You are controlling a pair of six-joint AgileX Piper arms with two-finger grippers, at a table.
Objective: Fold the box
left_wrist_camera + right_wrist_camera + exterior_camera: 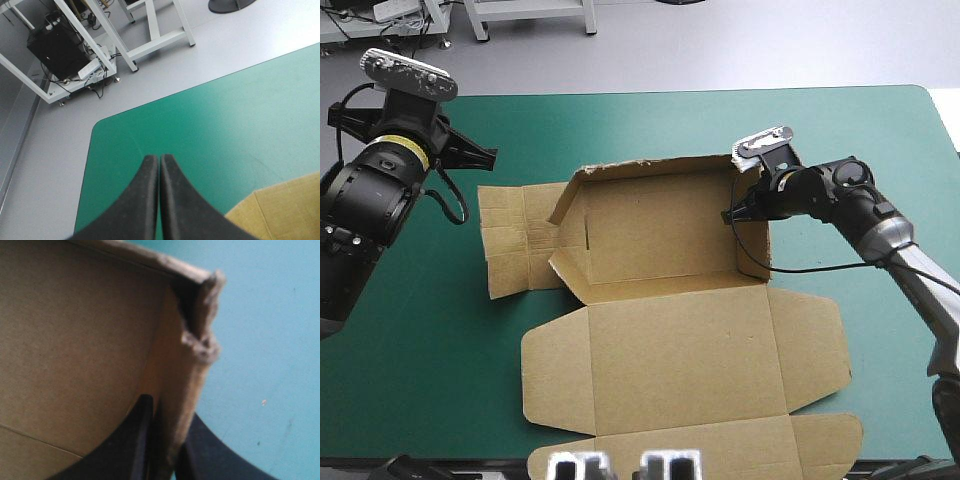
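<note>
- the brown box [660,240] lay at the middle of the teal-green surface [620,125], only partly formed. its far wall [650,168] and right wall [752,215] stood up, while its left panel [515,240] lay flat toward the surface's left edge.
- the lid [680,350] lay flat, spread toward the near edge, with its side flaps open on either hand.
- the right claw [732,214] was all but closed on the right wall near the far right corner, one black finger inside the box and one outside.
- in the right wrist view the wall ran between the fingers [137,440]. the corner [205,335] ahead of them looked frayed and torn.
- the left claw [490,153] hung over the far left part of the surface, apart from the box. its fingers were pressed together and held nothing.
- in the left wrist view a brown piece of the box [280,210] showed just beside the left claw [159,157], over bare teal-green cover.
</note>
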